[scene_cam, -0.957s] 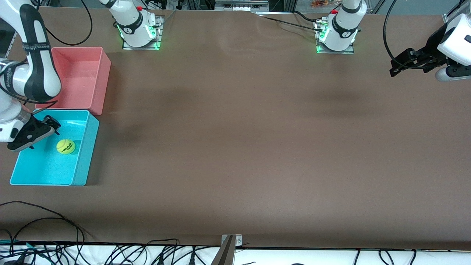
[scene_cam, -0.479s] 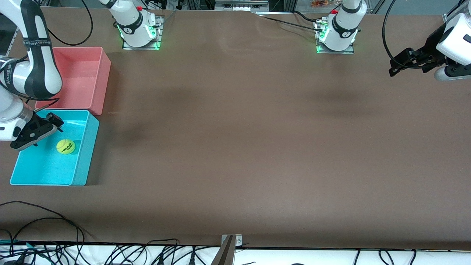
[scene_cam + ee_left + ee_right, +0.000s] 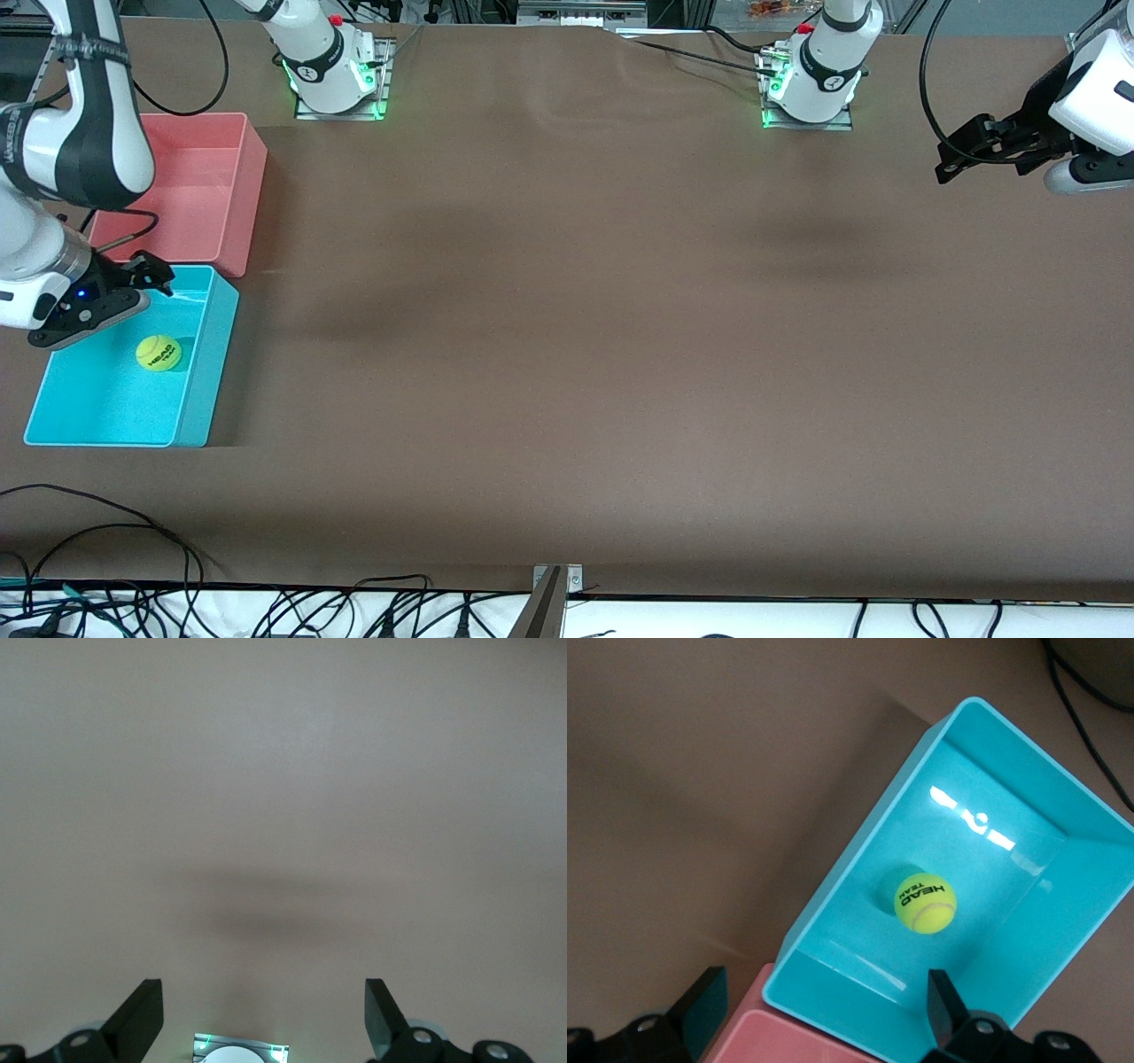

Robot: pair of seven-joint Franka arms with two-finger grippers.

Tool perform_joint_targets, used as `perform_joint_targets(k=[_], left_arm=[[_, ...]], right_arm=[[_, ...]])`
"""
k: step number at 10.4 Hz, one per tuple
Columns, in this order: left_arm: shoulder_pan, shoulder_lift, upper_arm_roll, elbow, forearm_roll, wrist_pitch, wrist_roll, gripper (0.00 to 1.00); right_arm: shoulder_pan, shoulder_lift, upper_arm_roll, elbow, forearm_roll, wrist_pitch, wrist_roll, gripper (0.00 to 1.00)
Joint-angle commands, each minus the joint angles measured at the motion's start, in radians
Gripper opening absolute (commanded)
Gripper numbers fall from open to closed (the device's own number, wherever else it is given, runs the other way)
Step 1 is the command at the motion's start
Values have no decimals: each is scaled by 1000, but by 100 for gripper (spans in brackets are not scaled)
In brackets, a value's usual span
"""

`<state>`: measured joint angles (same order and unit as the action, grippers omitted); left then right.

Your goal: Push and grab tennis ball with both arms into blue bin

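The yellow-green tennis ball (image 3: 159, 353) lies inside the blue bin (image 3: 205, 381) at the right arm's end of the table. In the right wrist view the tennis ball (image 3: 925, 902) rests on the floor of the blue bin (image 3: 859, 846), free of any finger. My right gripper (image 3: 152, 278) hangs open and empty over the blue bin's edge that adjoins the pink bin; the right wrist view shows the same gripper (image 3: 824, 981). My left gripper (image 3: 957, 151) waits open and empty, held high over the left arm's end of the table; in its own wrist view the gripper (image 3: 262, 990) has only bare tabletop below.
A pink-red bin (image 3: 252, 168) stands touching the blue bin, farther from the front camera, and shows as the pink-red bin (image 3: 788, 1041) under the right wrist. The arm bases (image 3: 332, 75) (image 3: 811, 84) stand along the table's back. Black cables (image 3: 133, 532) trail over the front edge.
My right gripper has lifted and drawn back from over the ball toward the pink bin. The ball lies still in the blue bin. The left arm has barely shifted.
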<state>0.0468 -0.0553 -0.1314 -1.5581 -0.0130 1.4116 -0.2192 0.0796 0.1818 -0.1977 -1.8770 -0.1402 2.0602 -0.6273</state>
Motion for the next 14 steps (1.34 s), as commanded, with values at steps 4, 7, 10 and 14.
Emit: perform_joint_targets(k=[4,7,10,14], left_arm=[[-7,15,-4,33,24,-8,-8,100],[-10,28,-4,35,19,-6,-8,100],[-12,43,-4,61,21,-6,-8,100],[-15,45,-5,61,65,-5,-6,100]], right_arm=[[23,-36,61,174,56,-282,289,100],[29,-77,61,196,76,-316,349,100],[16,-70,63,286,109,-402,412,100],[-72,-73,153,308,108,-425,486,100]])
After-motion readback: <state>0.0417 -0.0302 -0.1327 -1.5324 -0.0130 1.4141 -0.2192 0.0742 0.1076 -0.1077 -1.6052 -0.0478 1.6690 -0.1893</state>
